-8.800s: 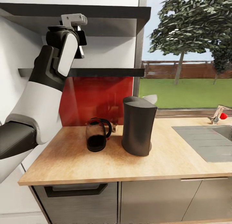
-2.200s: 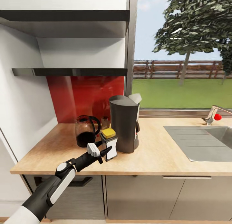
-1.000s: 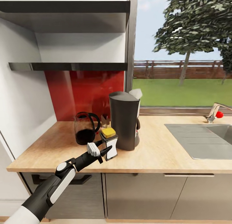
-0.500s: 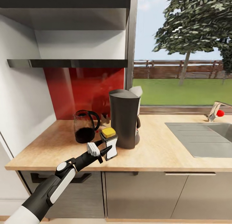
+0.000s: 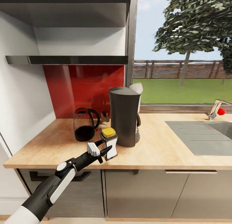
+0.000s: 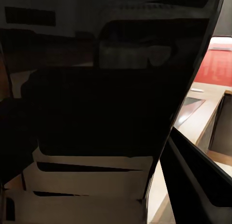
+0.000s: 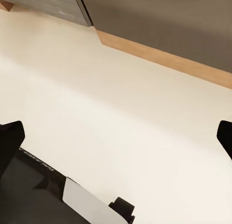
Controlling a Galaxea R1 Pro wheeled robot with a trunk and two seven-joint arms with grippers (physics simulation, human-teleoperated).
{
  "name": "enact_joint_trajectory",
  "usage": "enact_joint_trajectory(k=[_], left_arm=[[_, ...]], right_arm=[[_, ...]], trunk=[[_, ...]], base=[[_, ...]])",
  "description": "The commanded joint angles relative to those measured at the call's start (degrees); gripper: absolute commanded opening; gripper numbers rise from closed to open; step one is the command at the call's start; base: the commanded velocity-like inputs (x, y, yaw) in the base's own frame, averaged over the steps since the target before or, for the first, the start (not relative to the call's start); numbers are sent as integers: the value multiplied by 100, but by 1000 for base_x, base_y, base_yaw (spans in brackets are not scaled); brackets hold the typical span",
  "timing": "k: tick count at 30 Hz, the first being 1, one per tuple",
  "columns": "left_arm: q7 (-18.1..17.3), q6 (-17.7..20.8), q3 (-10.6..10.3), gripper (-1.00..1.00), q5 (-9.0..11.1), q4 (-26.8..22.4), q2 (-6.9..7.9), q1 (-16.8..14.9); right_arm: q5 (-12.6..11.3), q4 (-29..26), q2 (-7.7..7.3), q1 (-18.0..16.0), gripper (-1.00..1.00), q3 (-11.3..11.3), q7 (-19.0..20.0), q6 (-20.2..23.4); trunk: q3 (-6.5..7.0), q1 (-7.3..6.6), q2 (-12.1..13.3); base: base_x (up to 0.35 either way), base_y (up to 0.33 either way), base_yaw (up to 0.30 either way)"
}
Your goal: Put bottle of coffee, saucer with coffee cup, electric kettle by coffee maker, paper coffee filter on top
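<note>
My left gripper (image 5: 103,149) is shut on the bottle of coffee (image 5: 109,146), a dark bottle with a yellow lid and a white label. It holds the bottle near the counter's front edge, just front-left of the tall dark coffee maker (image 5: 124,120). Whether the bottle rests on the wood I cannot tell. The bottle's dark body (image 6: 106,88) looms close in the left wrist view, with one black finger (image 6: 193,175) beside it. A white paper filter (image 5: 136,88) pokes up behind the coffee maker's top. The glass kettle (image 5: 84,124) stands left of the machine. My right gripper (image 7: 116,137) is open over pale floor.
The wooden countertop (image 5: 167,153) runs right to a steel sink (image 5: 203,137) with a tap (image 5: 215,110). A dark shelf (image 5: 67,59) hangs over a red backsplash (image 5: 83,88). A small object (image 5: 104,117) sits behind the kettle. Cabinet fronts (image 5: 145,195) lie below.
The whole picture has crept upward a little, so the camera has moved. The left gripper still holds the bottle at the same spot beside the coffee maker.
</note>
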Motion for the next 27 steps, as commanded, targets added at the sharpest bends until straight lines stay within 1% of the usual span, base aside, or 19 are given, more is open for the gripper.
enact_joint_trajectory(k=[1, 15, 17, 20, 27], left_arm=[[-8, -29, -16, -100, 27, 4, 6, -8], [-8, -29, -9, -100, 30, -12, 7, -6], [-8, -29, -8, -100, 30, -13, 6, -5], [-8, -29, -7, -100, 32, -15, 8, -7], [-8, -29, -2, -100, 27, -8, 13, -8]], right_arm=[[-61, 2, -3, -6, 100, 41, 18, -16], [-61, 2, -1, -6, 100, 41, 18, -16], [-61, 2, -1, -6, 100, 41, 18, -16], [-61, 2, -1, -6, 100, 41, 17, -16], [-61, 2, -4, -7, 100, 41, 19, -16]], trunk=[[-25, 23, -46], [-277, 330, -608], [-277, 330, -608], [-330, 396, -728], [-330, 396, -728]], base=[[0, 0, 0], [0, 0, 0], [0, 0, 0], [0, 0, 0], [0, 0, 0]])
